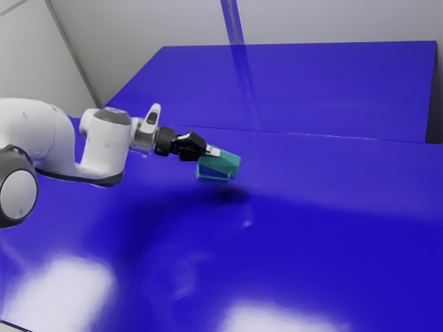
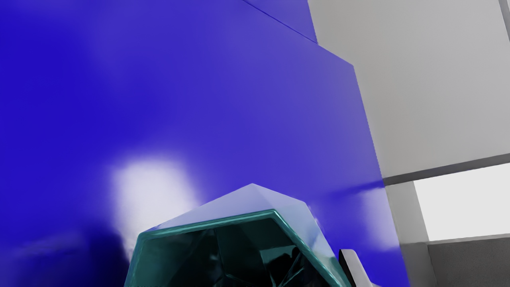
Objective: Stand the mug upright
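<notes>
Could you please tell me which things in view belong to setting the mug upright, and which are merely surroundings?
Part of the job:
- teal mug
- black gripper, at the mug
- blue table, beneath the mug

Surroundings:
- pale back wall

- White glare (image 1: 66,287) on the glossy blue table (image 1: 311,242)
- Dark, soft-edged shadow (image 1: 232,195) below the mug (image 1: 220,166)
- Wrist view: pale glare near the mug, its inside dim with faint reflections (image 2: 279,253)
</notes>
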Robot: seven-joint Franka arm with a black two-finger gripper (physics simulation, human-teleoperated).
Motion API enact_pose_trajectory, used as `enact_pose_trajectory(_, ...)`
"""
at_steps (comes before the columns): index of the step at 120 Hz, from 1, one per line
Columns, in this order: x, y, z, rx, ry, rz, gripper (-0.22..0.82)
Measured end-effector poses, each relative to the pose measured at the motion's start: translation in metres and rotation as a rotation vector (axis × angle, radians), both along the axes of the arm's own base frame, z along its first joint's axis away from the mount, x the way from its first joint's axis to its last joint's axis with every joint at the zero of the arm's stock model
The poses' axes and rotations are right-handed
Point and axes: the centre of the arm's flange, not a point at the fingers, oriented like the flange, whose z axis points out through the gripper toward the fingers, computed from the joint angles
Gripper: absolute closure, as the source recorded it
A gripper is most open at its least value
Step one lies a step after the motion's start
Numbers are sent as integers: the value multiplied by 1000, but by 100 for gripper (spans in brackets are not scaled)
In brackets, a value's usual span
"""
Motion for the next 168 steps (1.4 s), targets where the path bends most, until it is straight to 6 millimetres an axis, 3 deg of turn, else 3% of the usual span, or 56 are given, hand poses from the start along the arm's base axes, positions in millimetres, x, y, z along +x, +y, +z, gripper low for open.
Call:
enact_pose_trajectory(6, 11, 6, 28, 142, -38, -80, 78)
enact_pose_trajectory(19, 19, 20, 53, 477, -38, -240, 78)
enact_pose_trajectory(34, 28, -7, 72, 816, -24, -414, 78)
enact_pose_trajectory(58, 40, -11, 46, 1042, 35, -387, 78)
enact_pose_trajectory(81, 30, -6, 0, 1076, 135, -311, 78)
enact_pose_trajectory(93, 29, -5, -6, 1078, 162, -266, 78)
enact_pose_trajectory(116, 29, -5, -3, 1063, 189, -194, 37)
enact_pose_trajectory(136, 30, -6, 11, 1052, 197, -143, 18)
enact_pose_trajectory(144, 31, -7, 35, 1050, 186, -122, 14)
enact_pose_trajectory(152, 33, -9, 76, 1054, 165, -100, 10)
enact_pose_trajectory(156, 35, -11, 107, 1052, 149, -84, 9)
enact_pose_trajectory(168, 34, -15, 224, 1040, 110, -29, 6)
